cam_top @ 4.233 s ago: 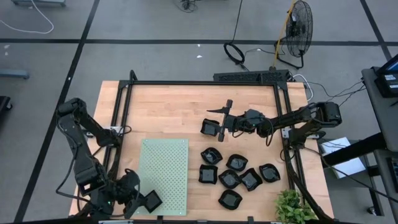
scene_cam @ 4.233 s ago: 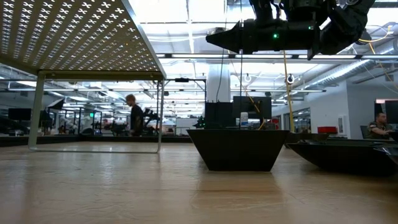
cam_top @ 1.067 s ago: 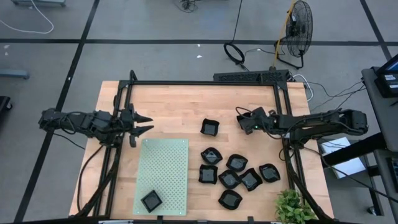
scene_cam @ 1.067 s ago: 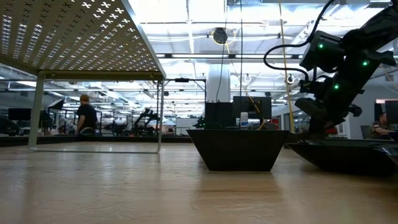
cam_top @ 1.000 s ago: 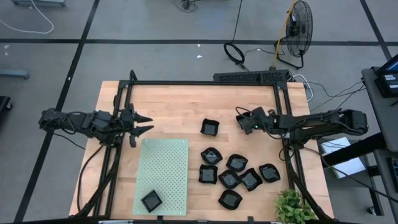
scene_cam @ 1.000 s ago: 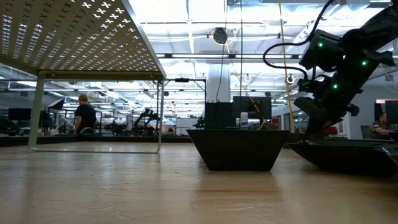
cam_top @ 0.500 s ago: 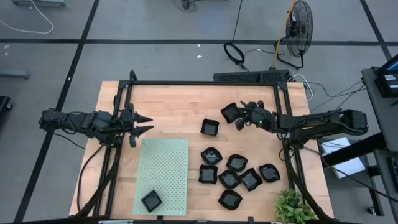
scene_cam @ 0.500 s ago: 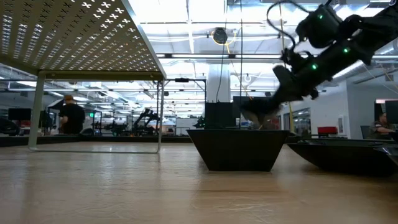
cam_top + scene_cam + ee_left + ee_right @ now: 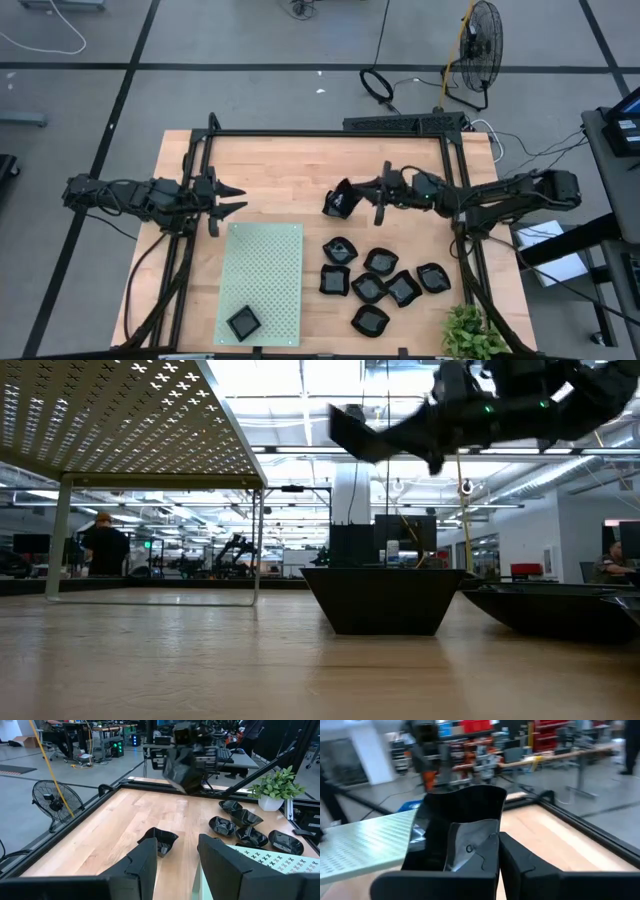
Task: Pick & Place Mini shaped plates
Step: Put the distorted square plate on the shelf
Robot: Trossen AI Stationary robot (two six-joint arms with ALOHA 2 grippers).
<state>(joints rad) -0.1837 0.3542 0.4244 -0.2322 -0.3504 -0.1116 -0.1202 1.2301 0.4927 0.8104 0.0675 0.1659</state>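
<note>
1. We see a wooden table (image 9: 290, 170) inside a black frame, with a pale green perforated rack (image 9: 265, 270) on its left half.
2. Our left arm waits at the table's left edge. The left gripper (image 9: 225, 198) hovers just beyond the rack's far corner with its fingers spread and nothing between them.
3. Our right arm reaches in from the right side. The right gripper (image 9: 365, 190) is in the air over the middle of the table, pinching a mini plate (image 9: 457, 827) by its wall so the dish hangs tilted. In the low view it sits well above the tabletop.
4. A cluster of plates (image 9: 385, 280) lies on bare wood at the right front, seven as far as we can count. A square plate (image 9: 338, 205) stands alone on the table, near the carried dish and seemingly below it. One placed plate (image 9: 243, 322) already rests on the rack's front edge.
5. What worries us:
   - The grip holds only one glossy wall, so a fast swing could let the tilted dish slip or swivel out of the fingers.
   - A drop here would likely land on or beside the lone square plate and knock it away.
   - If released while tilted, the dish may land on edge and roll or flip.
   - If the rack is beyond our right arm's reach, a handover to the left gripper could fumble on so small a rim.
</note>
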